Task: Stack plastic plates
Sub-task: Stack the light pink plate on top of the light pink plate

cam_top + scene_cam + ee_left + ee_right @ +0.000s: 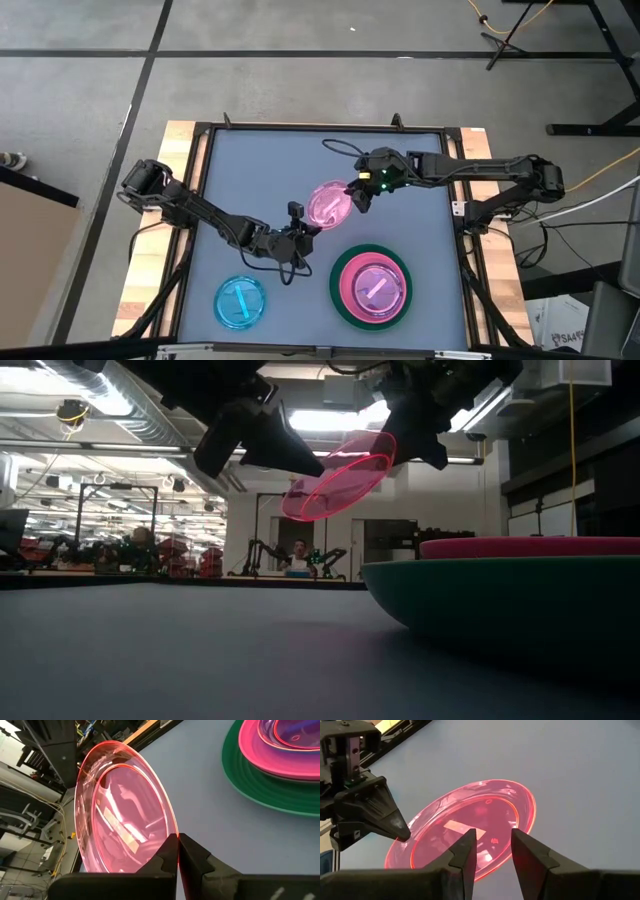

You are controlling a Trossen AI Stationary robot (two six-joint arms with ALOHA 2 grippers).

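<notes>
A small translucent pink plate [329,203] hangs tilted above the middle of the table, with my left gripper [300,232] shut on its rim. My right gripper [355,190] stands open at the plate's opposite rim, and the plate [470,830] shows through the gap between its fingers. Near the table's front right, a large green plate [340,303] rests on the table. It carries an opaque pink plate [347,280] and a small translucent purple plate [375,287]. A translucent blue plate [240,300] lies flat at the front left. My left gripper pinches the pink plate's rim [172,834] between its two shut fingers, coming from the table's left. The plate is lifted clear of the table and tilted, its held side [297,508] lower than its far side [385,448]. My right gripper is at the higher rim [492,870]; whether its fingers touch it, I cannot tell.
The stack [520,590] fills the near right of the low view. Bare table lies under the lifted plate and between the blue plate and the stack. Beyond the table's far edge, a person sits in the room [298,558].
</notes>
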